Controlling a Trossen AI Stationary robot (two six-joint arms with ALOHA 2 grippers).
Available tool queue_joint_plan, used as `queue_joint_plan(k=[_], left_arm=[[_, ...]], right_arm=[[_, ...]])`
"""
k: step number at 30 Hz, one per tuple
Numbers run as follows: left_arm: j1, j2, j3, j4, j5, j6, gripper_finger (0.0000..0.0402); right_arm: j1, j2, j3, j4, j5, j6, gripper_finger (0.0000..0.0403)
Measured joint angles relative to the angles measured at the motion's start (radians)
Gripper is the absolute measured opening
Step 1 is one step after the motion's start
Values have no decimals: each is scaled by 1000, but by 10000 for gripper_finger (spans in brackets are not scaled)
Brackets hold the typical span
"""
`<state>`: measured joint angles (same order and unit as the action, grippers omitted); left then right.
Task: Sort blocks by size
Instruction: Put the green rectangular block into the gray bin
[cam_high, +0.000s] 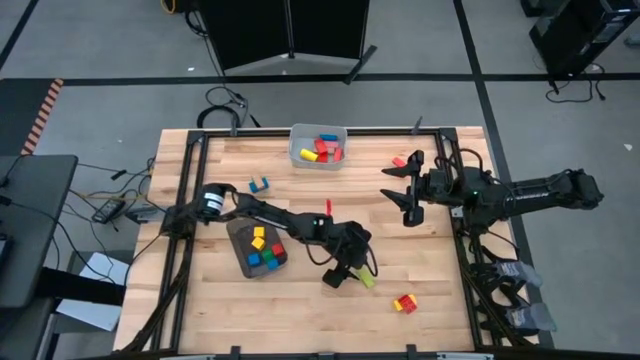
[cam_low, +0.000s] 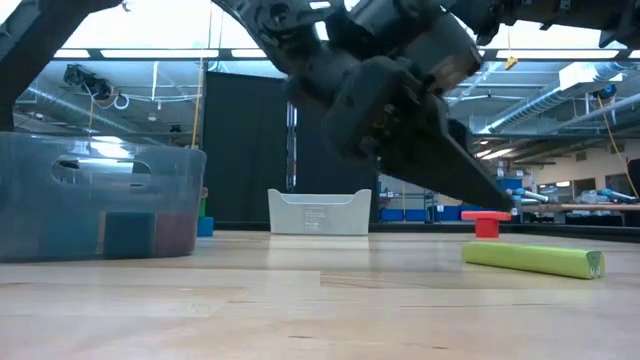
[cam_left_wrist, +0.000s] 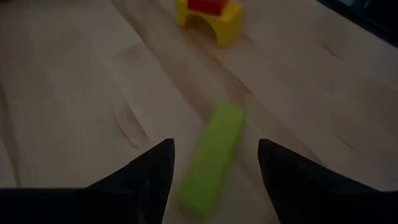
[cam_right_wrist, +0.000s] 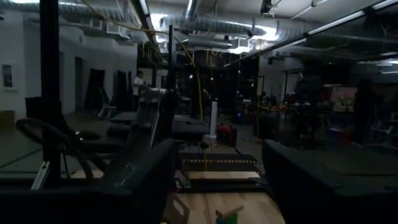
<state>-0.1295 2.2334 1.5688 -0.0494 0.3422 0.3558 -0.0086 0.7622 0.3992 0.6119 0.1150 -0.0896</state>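
Blocks were the job, and we took the dark tray (cam_high: 240, 240) as our landmark: it held a cluster of small cubes (cam_high: 265, 250), blue, yellow, red and green. Beyond the tray sat the pale bin (cam_high: 300, 150) with longer bars (cam_high: 322, 150) in it. To the tray's right, the left gripper (cam_high: 345, 272) hung low over the table, fingers (cam_left_wrist: 152, 177) spread wide and gripping nothing, the green bar (cam_left_wrist: 214, 155) lying flat between them. We judged this the reach step, a grasp not yet made. Next, we reckoned, it had to drop squarely, pinch across the bar's narrow sides, then carry it to the bin. Further right lay a red and yellow pair (cam_high: 405, 303). Far right of the tray, the right gripper (cam_high: 408, 190) waited, splayed and empty, near a red block (cam_high: 399, 161).
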Motion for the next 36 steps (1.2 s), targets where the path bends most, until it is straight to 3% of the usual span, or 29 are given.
queue_joint_plan(k=[14,17,21,30,36], left_arm=[[0,118,64,-40,-33,7,231],[0,119,66,-68,-60,1,193],[-2,121,64,-83,-96,9,106],[45,82,54,-63,-62,-47,106],[124,-32,50,-69,-142,-80,106]], right_arm=[[0,3,0,2,-2,-3,246],[0,3,0,1,-2,-3,243],[0,3,1,1,-2,-3,243],[0,3,1,-1,-2,0,240],[31,1,1,9,-34,-21,242]])
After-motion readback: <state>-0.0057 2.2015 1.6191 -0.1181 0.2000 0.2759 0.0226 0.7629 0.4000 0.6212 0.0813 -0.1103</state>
